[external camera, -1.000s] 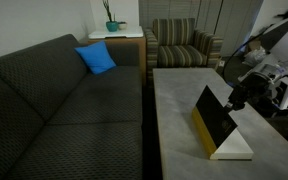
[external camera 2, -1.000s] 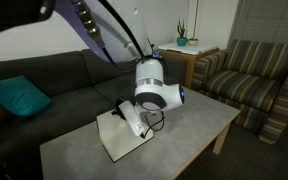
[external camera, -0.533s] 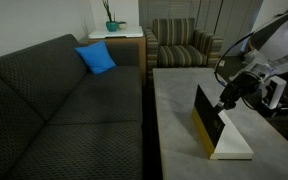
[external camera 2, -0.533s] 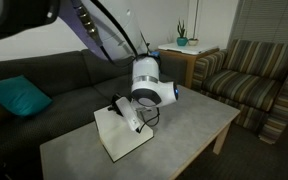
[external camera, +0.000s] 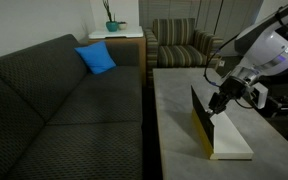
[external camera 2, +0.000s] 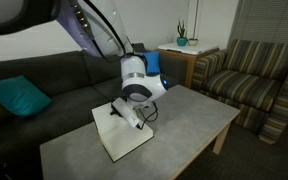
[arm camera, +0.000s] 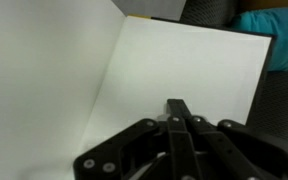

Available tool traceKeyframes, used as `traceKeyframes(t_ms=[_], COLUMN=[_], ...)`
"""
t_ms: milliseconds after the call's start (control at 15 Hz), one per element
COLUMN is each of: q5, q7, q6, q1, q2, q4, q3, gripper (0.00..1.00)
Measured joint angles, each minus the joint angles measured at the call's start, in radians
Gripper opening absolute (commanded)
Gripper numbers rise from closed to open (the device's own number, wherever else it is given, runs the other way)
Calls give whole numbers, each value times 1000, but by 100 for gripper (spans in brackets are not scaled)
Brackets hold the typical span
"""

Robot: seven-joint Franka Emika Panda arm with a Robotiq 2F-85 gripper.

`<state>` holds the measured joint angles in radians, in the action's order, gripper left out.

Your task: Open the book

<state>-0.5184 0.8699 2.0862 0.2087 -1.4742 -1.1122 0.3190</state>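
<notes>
A large, thick, rectangular hardcover book [external camera: 224,142] with a black cover and a yellow spine [external camera: 200,135] is seen lying on a grey, stone-patterned table top [external camera: 174,95], with bare table surface left on every side of it. It is shown partly opened. The black front cover [external camera: 201,108] is raised steeply, close to upright, and is hinged along the spine. The block of plain white pages [external camera: 234,145] is laid flat beneath it. In the wrist view, two blank white surfaces are met at a straight crease; the right one is probably the inside of the cover [arm camera: 34,80], and the left one is the top page [arm camera: 189,60].
</notes>
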Motion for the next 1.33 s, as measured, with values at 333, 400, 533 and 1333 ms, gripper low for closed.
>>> traceKeyframes(t_ms=[333, 400, 533, 1333], q5=[30, 40, 60, 199], q7=[-1, -1, -4, -28], q6=[86, 102, 148, 516], q1=[-69, -83, -113, -228], q2=[0, -1, -2, 87], q4=[-1, -4, -14, -111], q3=[-20, -22, -24, -173], gripper=[0, 0, 0, 0])
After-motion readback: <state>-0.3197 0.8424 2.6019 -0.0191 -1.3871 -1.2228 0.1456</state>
